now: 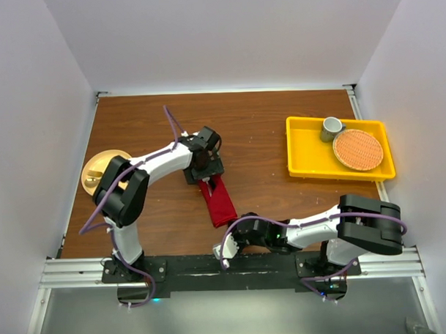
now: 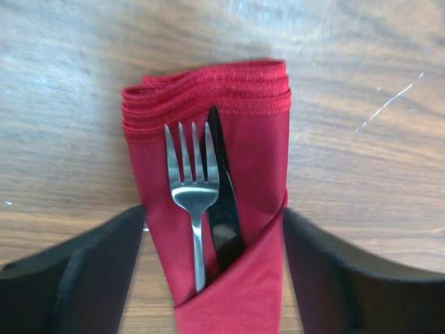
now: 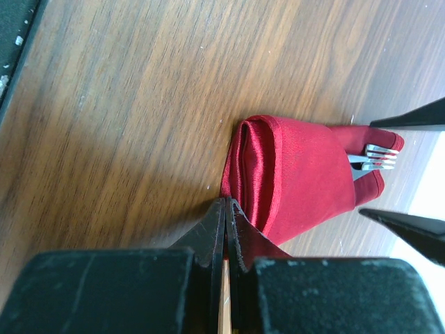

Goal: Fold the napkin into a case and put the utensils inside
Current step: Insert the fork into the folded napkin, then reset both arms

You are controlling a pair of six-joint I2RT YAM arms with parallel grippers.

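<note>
The deep-red napkin lies folded as a narrow case (image 1: 219,204) on the wooden table. The utensils stand in its pocket: a silver fork (image 2: 191,188) and a dark-looking knife (image 2: 222,202), their upper halves sticking out. My left gripper (image 2: 215,275) is open and straddles the case (image 2: 243,285), one finger (image 2: 83,278) on each side, touching nothing. My right gripper (image 3: 226,203) is shut, its tips against the near corner of the case (image 3: 299,174). The fork tines (image 3: 379,156) show at the far end.
At the back right is a yellow tray (image 1: 303,153) holding a grey cup (image 1: 331,128) and a round orange woven mat (image 1: 358,149). A tan round dish (image 1: 98,171) sits at the table's left edge, partly under the left arm.
</note>
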